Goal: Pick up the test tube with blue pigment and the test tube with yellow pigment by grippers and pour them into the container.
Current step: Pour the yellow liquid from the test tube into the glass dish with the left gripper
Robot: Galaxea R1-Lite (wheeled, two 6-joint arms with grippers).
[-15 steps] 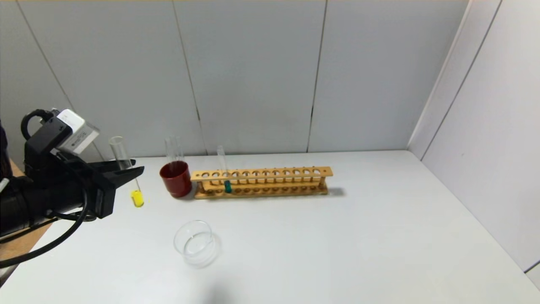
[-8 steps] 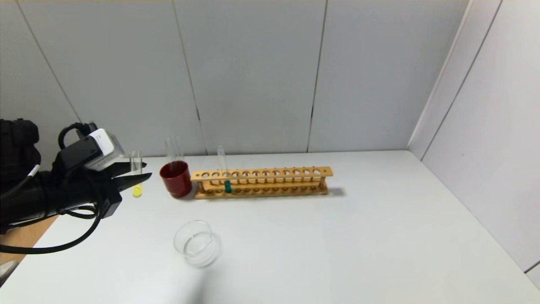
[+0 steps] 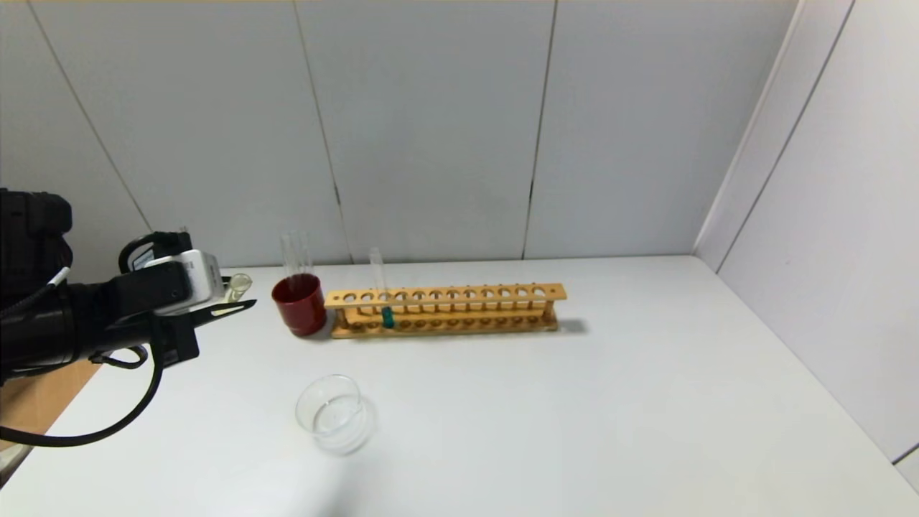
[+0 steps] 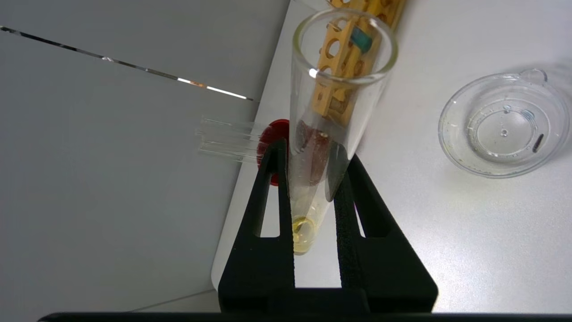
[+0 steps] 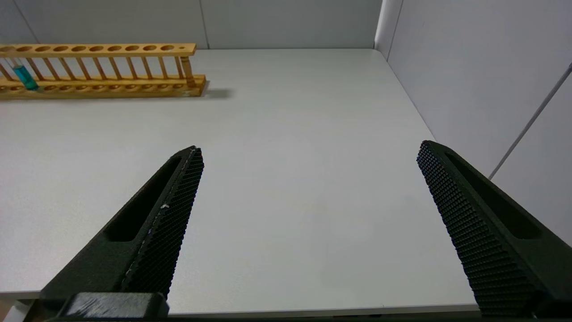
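Note:
My left gripper hovers at the table's left side, left of the red cup, and is shut on the test tube with yellow pigment. The tube is tilted. In the head view only its open mouth shows above the fingers. A little yellow liquid sits at its rounded bottom. The test tube with blue pigment stands upright near the left end of the wooden rack. The container, a clear glass dish, lies in front of the gripper and to its right. My right gripper is open over bare table and holds nothing.
A dark red cup holding colourless tubes stands against the rack's left end. Grey wall panels close off the back and right of the white table. The table's left edge runs just under the left arm.
The left gripper has moved farther from the camera and turned. The yellow tube has gone from upright to tilted, and its yellow bottom no longer shows in the head view.

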